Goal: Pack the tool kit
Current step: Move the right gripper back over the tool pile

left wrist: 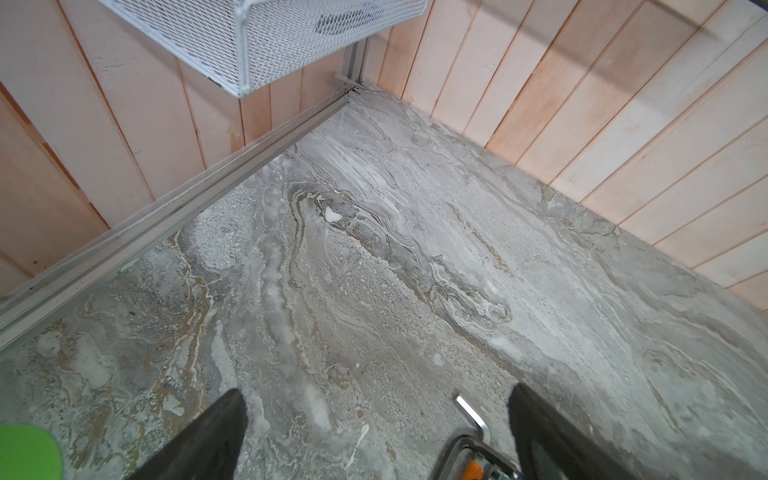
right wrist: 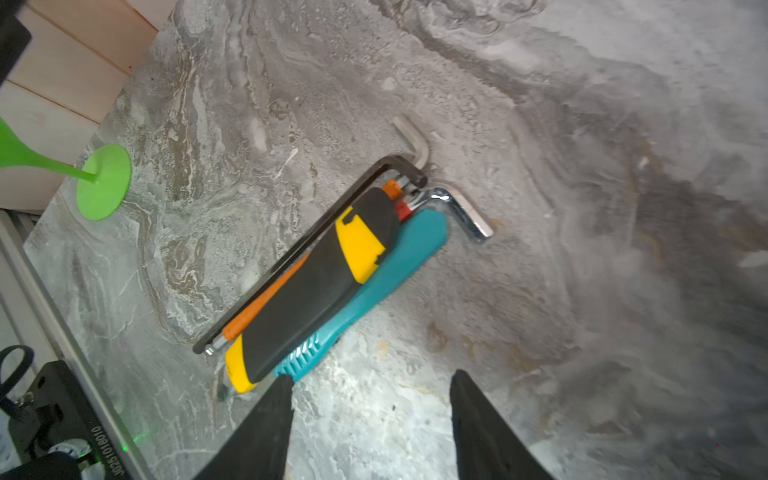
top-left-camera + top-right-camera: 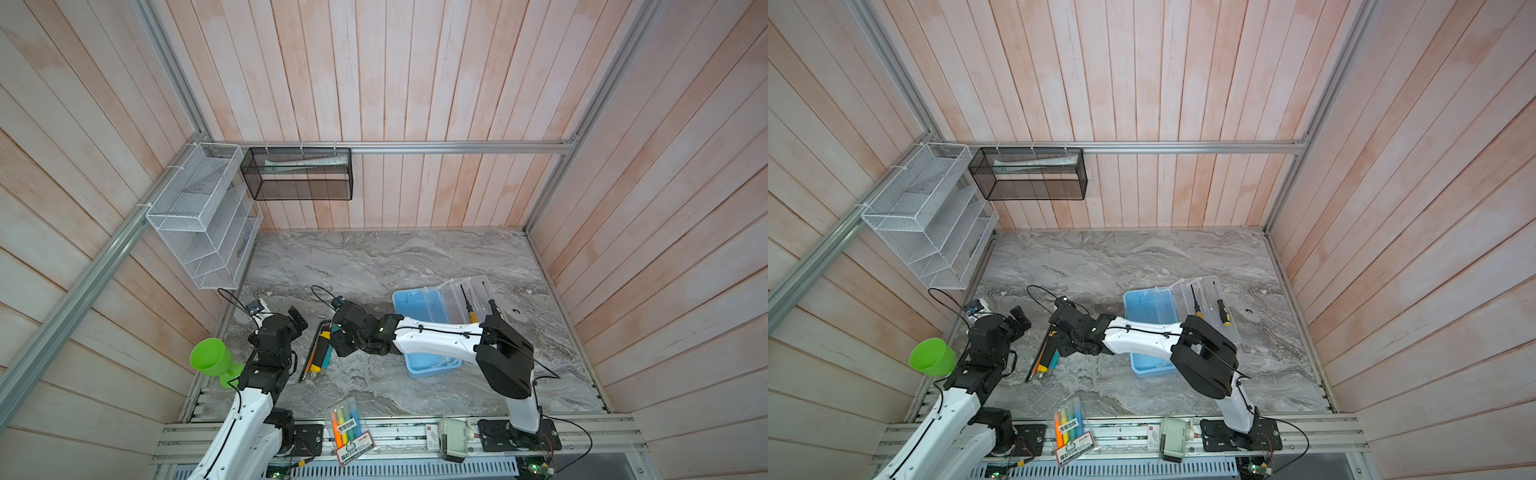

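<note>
The light-blue case (image 3: 415,309) of the tool kit lies open right of centre, under my right arm. Its clear lid (image 3: 478,297) is folded back, with two yellow-and-black screwdrivers (image 3: 1196,302) (image 3: 1222,311) lying on it. A pile of tools (image 3: 320,353) (image 2: 324,274) lies on the marble: a yellow-black handle, a teal handle, an orange-handled driver and hex keys (image 2: 461,212). My right gripper (image 2: 370,376) (image 3: 337,338) hangs open beside the pile, one finger close to the teal handle's end, with only bare table between its fingers. My left gripper (image 1: 376,388) (image 3: 297,318) is wide open and holds nothing; a hex key's tip (image 1: 473,413) lies by one finger.
A green goblet (image 3: 212,361) stands at the left edge near my left arm. A pack of highlighters (image 3: 349,432) and a white device (image 3: 453,436) sit on the front rail. A white mesh rack (image 3: 203,220) and a black mesh basket (image 3: 299,174) hang on the walls.
</note>
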Robot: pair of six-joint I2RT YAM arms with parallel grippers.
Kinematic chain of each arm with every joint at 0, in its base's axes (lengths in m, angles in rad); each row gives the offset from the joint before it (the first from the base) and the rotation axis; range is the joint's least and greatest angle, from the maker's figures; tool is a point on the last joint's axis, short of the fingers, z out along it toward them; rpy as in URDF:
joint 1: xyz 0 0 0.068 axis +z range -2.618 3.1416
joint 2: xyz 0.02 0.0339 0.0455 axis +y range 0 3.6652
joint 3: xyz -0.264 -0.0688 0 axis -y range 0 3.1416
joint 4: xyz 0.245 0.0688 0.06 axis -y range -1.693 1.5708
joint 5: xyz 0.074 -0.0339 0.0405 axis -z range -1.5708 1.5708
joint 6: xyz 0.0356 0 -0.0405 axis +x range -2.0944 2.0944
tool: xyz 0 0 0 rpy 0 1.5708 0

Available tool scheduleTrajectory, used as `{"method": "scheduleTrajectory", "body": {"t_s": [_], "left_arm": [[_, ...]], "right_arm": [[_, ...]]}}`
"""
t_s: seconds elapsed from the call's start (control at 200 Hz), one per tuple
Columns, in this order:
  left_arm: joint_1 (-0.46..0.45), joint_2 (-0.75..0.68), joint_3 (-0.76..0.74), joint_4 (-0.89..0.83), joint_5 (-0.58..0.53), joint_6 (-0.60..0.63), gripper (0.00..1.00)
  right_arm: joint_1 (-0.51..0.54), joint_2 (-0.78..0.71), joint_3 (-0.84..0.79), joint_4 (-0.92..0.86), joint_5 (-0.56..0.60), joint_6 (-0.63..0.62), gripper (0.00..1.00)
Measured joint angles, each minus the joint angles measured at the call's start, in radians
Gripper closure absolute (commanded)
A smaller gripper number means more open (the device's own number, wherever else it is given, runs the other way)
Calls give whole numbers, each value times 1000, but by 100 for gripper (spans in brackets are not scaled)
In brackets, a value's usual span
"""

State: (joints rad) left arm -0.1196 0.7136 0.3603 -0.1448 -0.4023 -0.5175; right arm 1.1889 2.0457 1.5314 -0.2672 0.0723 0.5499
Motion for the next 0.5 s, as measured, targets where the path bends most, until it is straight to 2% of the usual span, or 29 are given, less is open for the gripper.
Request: {"method": "scheduleTrajectory", "body": {"t_s": [0.27, 0.5], "left_arm": [[11, -18, -3, -18, -9, -11, 0], [15, -31, -4, -28, -19, -21, 0]], "right_arm": [[26, 129, 135, -48, 9, -5, 39], [40, 178, 180, -89, 27, -20, 39]]}}
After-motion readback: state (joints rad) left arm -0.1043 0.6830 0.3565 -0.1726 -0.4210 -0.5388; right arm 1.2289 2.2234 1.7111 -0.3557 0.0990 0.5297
